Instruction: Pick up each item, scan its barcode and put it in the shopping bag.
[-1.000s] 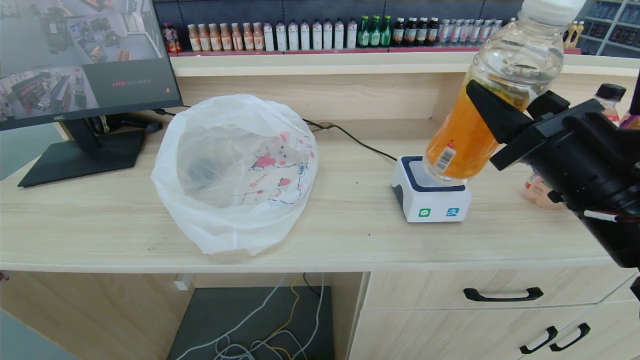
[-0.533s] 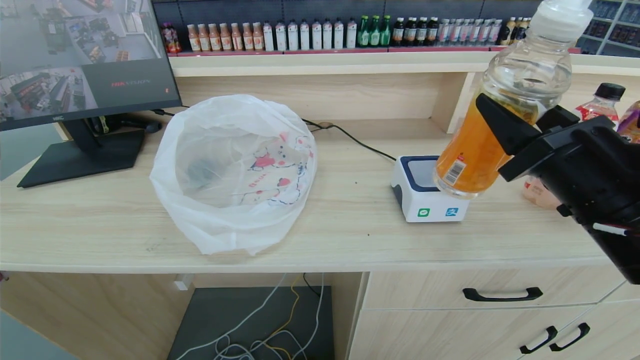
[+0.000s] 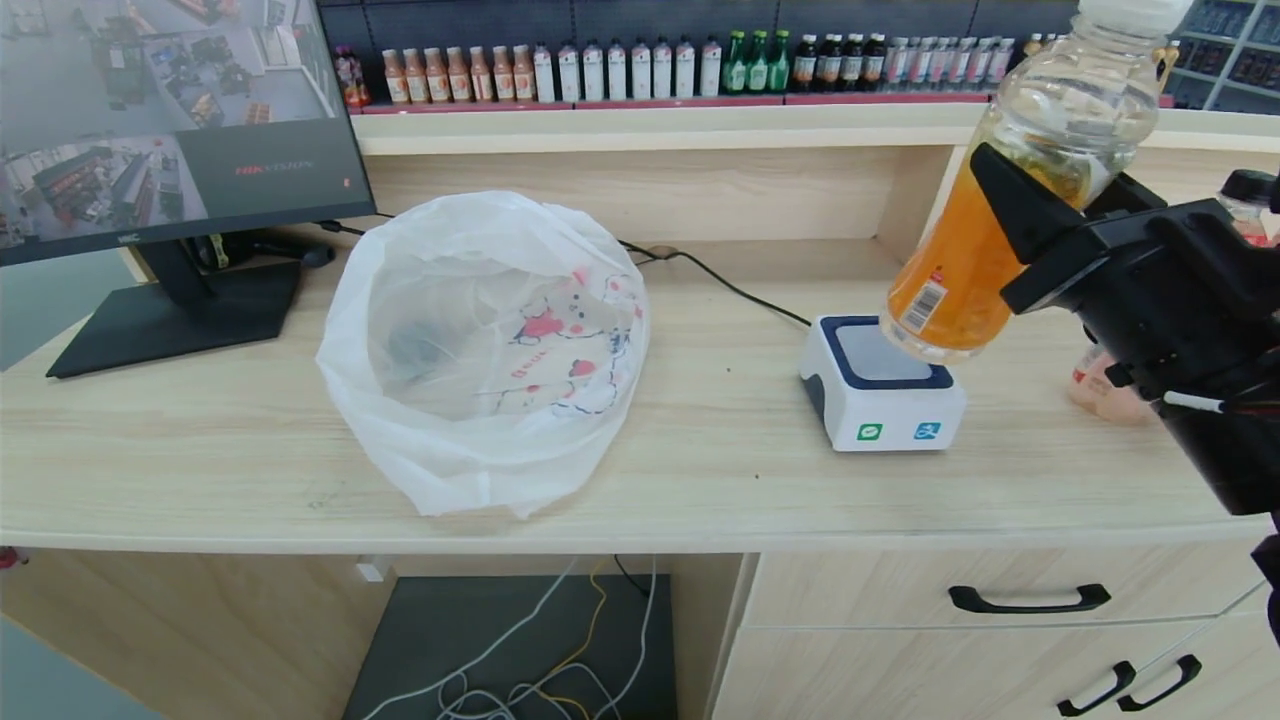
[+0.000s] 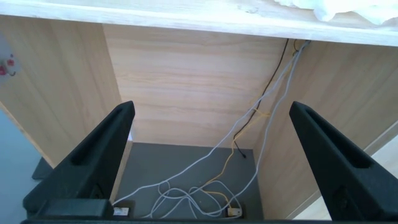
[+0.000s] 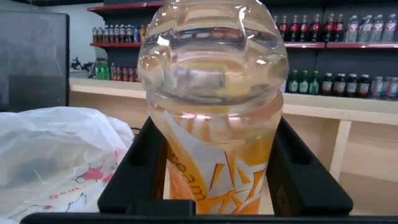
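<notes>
Head view: orange-drink bottle (image 3: 950, 270) tight in right hand (image 3: 1040, 170) above scanner (image 3: 880, 385); left hand (image 4: 211, 118) wide.

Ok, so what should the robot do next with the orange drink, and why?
Probably carry it left, over the open shopping bag. The right end effector is shut on the orange drink bottle, tilted above the scanner with its barcode low on the side, so if the scan has registered, the bag comes next.
</notes>
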Controlling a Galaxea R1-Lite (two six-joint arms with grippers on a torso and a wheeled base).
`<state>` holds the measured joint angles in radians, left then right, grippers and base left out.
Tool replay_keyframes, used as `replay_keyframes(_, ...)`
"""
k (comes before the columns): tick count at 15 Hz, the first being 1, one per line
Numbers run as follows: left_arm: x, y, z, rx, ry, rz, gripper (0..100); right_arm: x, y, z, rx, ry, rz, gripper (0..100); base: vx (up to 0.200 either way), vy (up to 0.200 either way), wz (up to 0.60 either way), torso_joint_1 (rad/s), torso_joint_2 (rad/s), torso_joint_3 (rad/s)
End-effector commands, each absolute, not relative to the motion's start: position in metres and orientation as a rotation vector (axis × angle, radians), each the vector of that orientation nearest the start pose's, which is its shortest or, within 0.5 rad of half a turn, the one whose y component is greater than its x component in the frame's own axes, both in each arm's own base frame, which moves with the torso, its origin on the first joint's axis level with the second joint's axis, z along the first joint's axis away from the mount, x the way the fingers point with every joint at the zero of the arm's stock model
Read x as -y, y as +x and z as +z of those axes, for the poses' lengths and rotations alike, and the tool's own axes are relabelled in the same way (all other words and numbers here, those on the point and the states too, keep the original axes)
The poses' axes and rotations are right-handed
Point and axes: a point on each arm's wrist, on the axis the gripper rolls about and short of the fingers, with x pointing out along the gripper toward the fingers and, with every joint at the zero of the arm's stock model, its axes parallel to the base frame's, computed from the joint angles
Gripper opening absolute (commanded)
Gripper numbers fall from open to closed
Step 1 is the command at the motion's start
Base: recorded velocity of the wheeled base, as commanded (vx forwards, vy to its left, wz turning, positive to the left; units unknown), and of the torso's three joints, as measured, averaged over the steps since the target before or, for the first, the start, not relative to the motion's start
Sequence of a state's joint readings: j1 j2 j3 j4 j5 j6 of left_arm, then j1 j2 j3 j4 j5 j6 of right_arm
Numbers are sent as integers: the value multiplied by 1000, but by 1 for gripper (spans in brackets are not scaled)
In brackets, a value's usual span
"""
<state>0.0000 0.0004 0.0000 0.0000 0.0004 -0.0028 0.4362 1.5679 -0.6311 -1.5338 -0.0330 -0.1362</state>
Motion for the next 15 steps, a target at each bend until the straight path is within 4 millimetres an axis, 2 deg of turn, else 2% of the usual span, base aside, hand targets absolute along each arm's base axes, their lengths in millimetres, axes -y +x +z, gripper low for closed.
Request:
replay_keyframes(1,0,-23,75,0,-3,2,100,-103,229,266,626,8,346,0,0,200,0,7,2,2)
replay_keyframes(2,0,-23,75,0,-3,2,100,-99,226,274,656,13,334,0,0,200,0,22,-7,2)
replay_keyframes(4,0,-23,75,0,-3,2,100,-96,220,273,655,12,335,0,0,200,0,-2,-7,15)
replay_keyframes(13,0,-23,75,0,2,2,100,-98,217,276,664,19,347,0,0,200,0,2,4,2)
replay_keyframes(15,0,-23,75,0,3,0,100,-98,217,276,664,19,347,0,0,0,0,0,0,0)
